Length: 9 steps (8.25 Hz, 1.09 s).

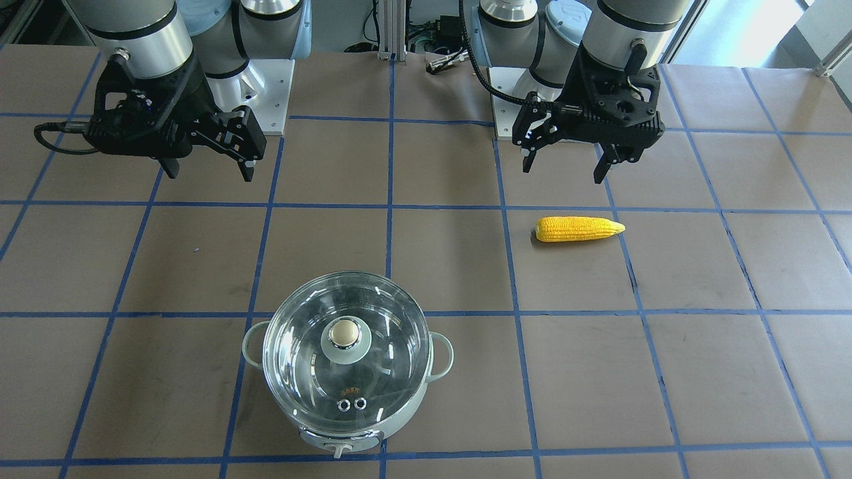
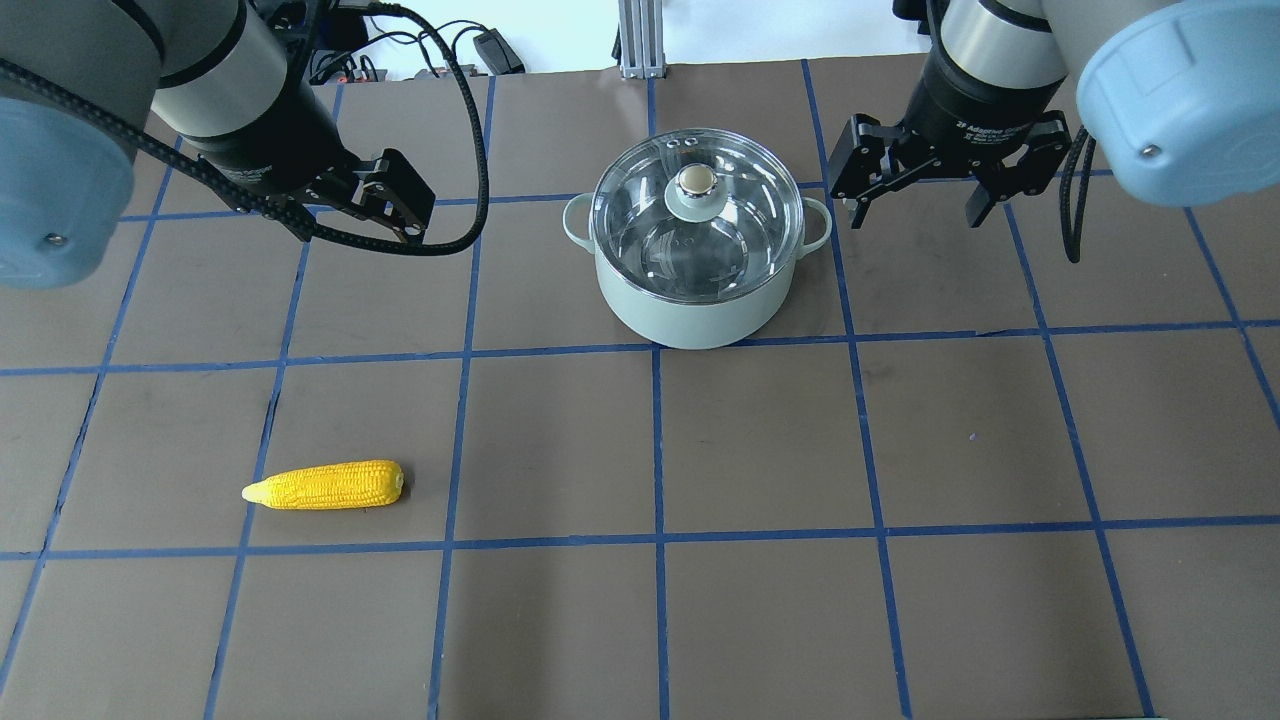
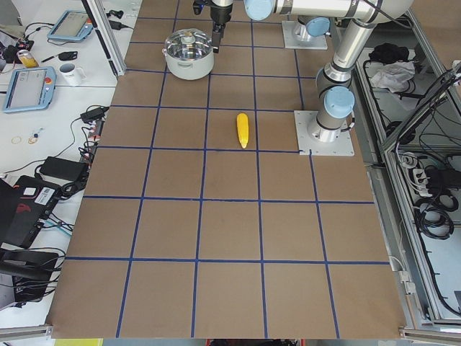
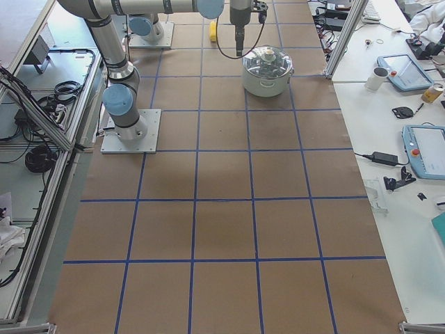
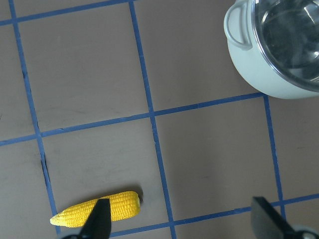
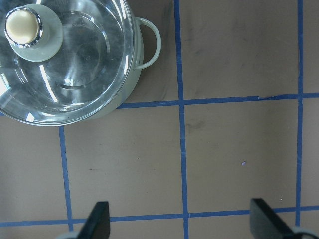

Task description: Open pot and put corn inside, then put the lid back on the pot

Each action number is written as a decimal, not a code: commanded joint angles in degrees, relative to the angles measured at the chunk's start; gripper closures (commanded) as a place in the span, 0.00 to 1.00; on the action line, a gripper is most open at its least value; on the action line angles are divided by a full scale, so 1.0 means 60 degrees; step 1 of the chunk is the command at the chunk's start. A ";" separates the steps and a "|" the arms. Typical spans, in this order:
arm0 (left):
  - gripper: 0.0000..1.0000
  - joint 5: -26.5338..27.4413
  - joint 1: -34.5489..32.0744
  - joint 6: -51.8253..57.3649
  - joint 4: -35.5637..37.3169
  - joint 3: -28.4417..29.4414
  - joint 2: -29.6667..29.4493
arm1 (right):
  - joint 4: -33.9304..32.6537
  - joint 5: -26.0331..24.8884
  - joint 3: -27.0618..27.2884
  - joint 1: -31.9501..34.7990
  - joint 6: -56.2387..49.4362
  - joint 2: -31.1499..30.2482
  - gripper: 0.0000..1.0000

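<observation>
The pot (image 2: 690, 322) stands at the far middle of the table with the glass lid (image 2: 740, 215) seated on it, beige knob (image 2: 693, 180) up. The corn (image 2: 325, 485) lies flat to the near left, apart from the pot. My left gripper (image 2: 395, 205) hangs open and empty above the table, left of the pot; its wrist view shows the corn (image 5: 119, 205) below one fingertip and the pot (image 5: 269, 74). My right gripper (image 2: 915, 220) hangs open and empty just right of the pot; its wrist view shows the lid (image 6: 84, 64).
The brown table is marked with a blue tape grid (image 2: 655, 450). Both arm bases (image 1: 266, 86) sit at the robot's edge. Side benches with tablets, a mug (image 3: 71, 73) and cables lie beyond the table's far side.
</observation>
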 commanded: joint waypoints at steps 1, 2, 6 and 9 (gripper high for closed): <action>0.00 0.0051 -0.0079 0.0013 -0.0008 -0.0022 -0.0026 | -0.0004 0.0031 0.0015 0.0004 -0.0001 0.0002 0.00; 0.00 0.0051 -0.0079 0.0013 0.0021 -0.0022 -0.0056 | -0.0004 0.0031 0.0015 0.0004 -0.0001 0.0002 0.00; 0.00 0.0081 -0.0079 0.0013 0.0021 -0.0007 0.0032 | 0.0011 -0.0012 0.0000 0.0004 -0.0030 0.0060 0.00; 0.00 0.0095 0.0095 -0.0161 0.0006 -0.0109 -0.0012 | -0.0004 -0.0072 -0.0161 -0.0025 -0.0089 0.0046 0.00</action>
